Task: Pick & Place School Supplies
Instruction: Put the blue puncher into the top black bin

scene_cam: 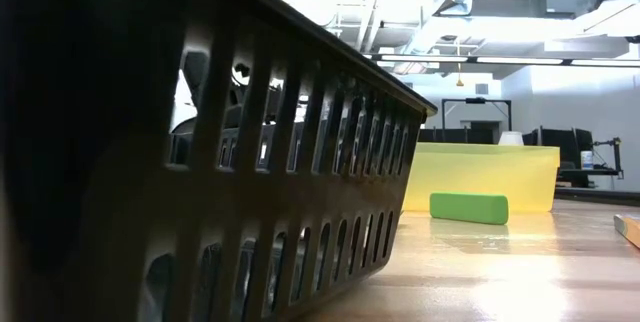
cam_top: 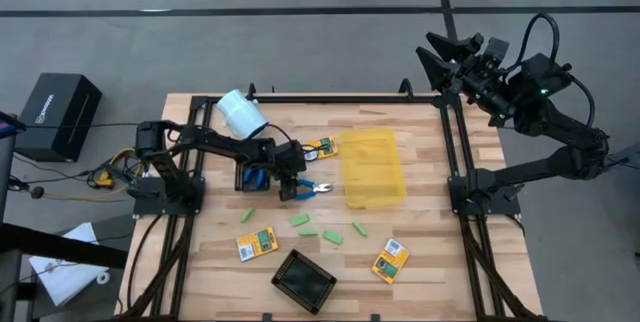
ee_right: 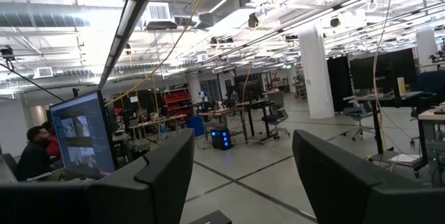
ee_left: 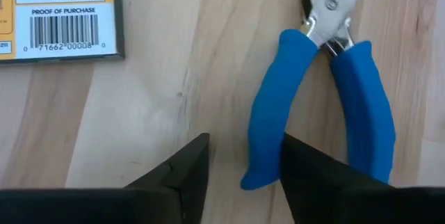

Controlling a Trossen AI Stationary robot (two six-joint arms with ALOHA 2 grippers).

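Wooden table (cam_top: pixel 420 262) from above: the left gripper (cam_top: pixel 296 188) sits low near the middle, at the blue-handled tool (cam_top: pixel 316 187), just beside the yellow bin (cam_top: pixel 372 167). Two yellow packs (cam_top: pixel 257 244) and several green pieces (cam_top: pixel 305 220) lie scattered toward the near edge. The right gripper (cam_top: pixel 450 57) hangs raised past the far right corner, fingers spread.

Low view: a dark basket (scene_cam: pixel 200 192) looms close, with one green piece (scene_cam: pixel 468 207) before the bin.

Left wrist view: spread fingers (ee_left: pixel 181 175) straddle one blue handle (ee_left: pixel 278 106), not yet pinching it.
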